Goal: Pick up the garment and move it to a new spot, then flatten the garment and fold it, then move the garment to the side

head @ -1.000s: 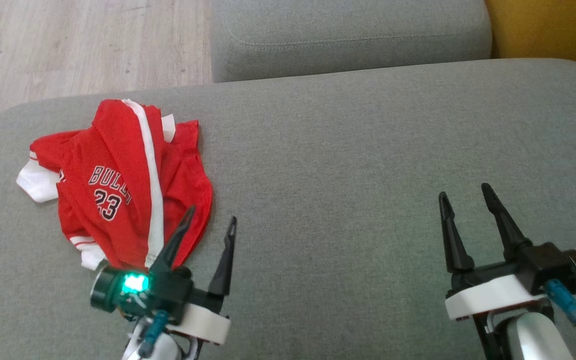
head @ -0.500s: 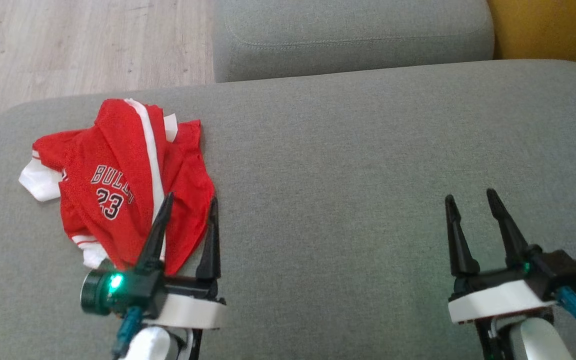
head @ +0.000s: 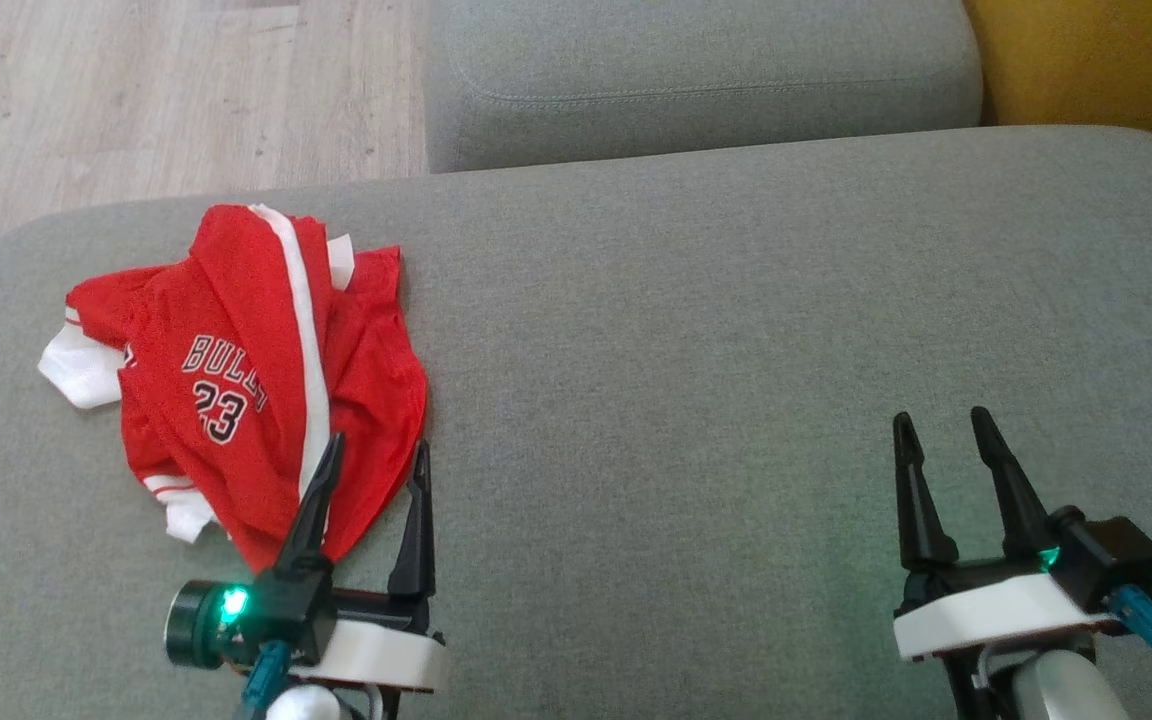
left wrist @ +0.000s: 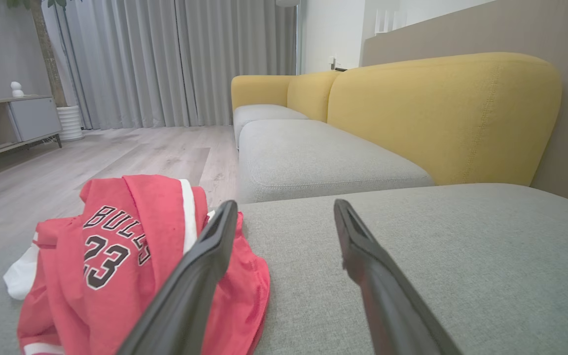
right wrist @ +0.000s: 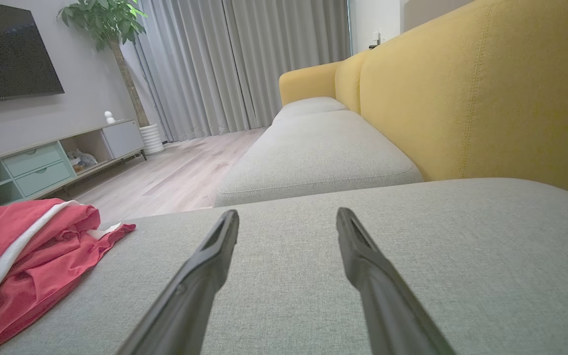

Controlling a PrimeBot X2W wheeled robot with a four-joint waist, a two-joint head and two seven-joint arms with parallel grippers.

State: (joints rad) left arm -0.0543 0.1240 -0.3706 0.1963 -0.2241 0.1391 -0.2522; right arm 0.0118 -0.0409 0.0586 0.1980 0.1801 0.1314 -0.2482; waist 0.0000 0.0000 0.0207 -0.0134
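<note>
On grey seat cushion (head: 696,330), far-left part: red garment (head: 236,370), crumpled heap, white stripe and trim, "23" print facing up. At the garment's near-right edge sits left gripper (head: 379,441), fingers spread, nothing between them; its left finger overlaps the red cloth in head view, contact unclear. Near right of cushion: right gripper (head: 940,415), well apart from garment, fingers spread, empty, over bare fabric. Far side: second cushion (head: 696,80), grey. Far right: yellow backrest (head: 1096,60). Far left: wood floor (head: 166,90).

The red jersey (left wrist: 116,256) reads "BULLS" above "23".
</note>
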